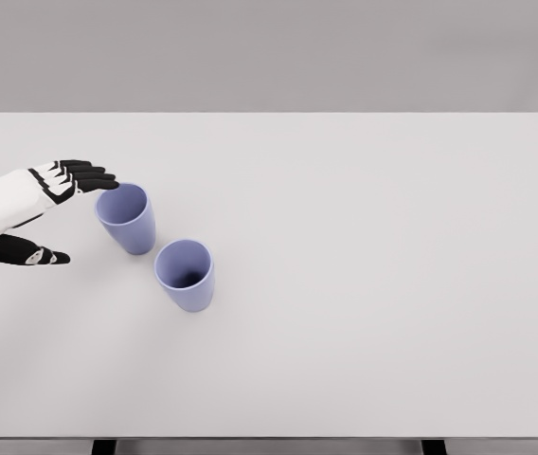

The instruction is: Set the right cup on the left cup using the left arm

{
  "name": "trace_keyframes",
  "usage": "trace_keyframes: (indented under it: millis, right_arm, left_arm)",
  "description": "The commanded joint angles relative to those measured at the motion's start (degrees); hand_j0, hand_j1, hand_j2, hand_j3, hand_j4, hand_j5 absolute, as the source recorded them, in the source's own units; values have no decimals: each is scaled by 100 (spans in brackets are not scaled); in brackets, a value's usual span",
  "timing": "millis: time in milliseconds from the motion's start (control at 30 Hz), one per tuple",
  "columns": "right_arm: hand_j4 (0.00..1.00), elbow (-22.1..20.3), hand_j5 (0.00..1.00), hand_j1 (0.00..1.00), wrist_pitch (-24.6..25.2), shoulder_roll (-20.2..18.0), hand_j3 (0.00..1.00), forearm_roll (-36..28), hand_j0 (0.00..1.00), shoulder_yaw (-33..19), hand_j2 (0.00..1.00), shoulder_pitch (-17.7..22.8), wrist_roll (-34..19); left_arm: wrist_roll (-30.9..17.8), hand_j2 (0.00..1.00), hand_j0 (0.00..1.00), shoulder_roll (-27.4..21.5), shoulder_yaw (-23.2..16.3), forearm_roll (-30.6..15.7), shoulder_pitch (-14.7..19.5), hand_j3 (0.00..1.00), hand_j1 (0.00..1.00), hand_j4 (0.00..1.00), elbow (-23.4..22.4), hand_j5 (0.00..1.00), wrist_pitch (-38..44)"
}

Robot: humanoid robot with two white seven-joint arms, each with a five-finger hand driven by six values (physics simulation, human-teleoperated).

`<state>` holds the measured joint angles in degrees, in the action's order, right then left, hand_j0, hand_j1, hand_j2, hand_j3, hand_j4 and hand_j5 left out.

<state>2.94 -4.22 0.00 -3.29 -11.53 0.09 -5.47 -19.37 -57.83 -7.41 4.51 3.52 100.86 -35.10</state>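
Note:
Two lavender-blue cups stand upright on the white table (364,246). The left cup (126,218) is farther back; the right cup (186,275) stands a little nearer and to its right, close beside it but apart. My left hand (68,216) comes in from the left edge, fingers (84,176) stretched out and thumb (25,252) spread below. The fingertips reach just to the left cup's rim on its left side. The hand is open and holds nothing. The right arm does not show.
The table's front edge runs along the bottom of the picture, with dark legs under it. A plain grey wall lies behind the far edge.

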Motion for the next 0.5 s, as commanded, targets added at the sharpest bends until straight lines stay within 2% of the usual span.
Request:
trace_keyframes:
  millis: [0,367,467]
  right_arm:
    - [100,-13,100,100,0,0,100,-14,100,-34,100,0,11]
    - [100,13,100,100,0,0,100,-14,100,1,100,9,11]
    - [100,13,100,100,0,0,100,-14,100,1,100,9,11]
  left_arm:
    - [3,100,100,-9,3,-38,0,100,100,100,4,100,10]
    - [3,100,100,43,38,-38,-9,100,100,100,-5,100,10]
    - [3,100,100,368,170,-38,18,100,100,100,4,100,10]
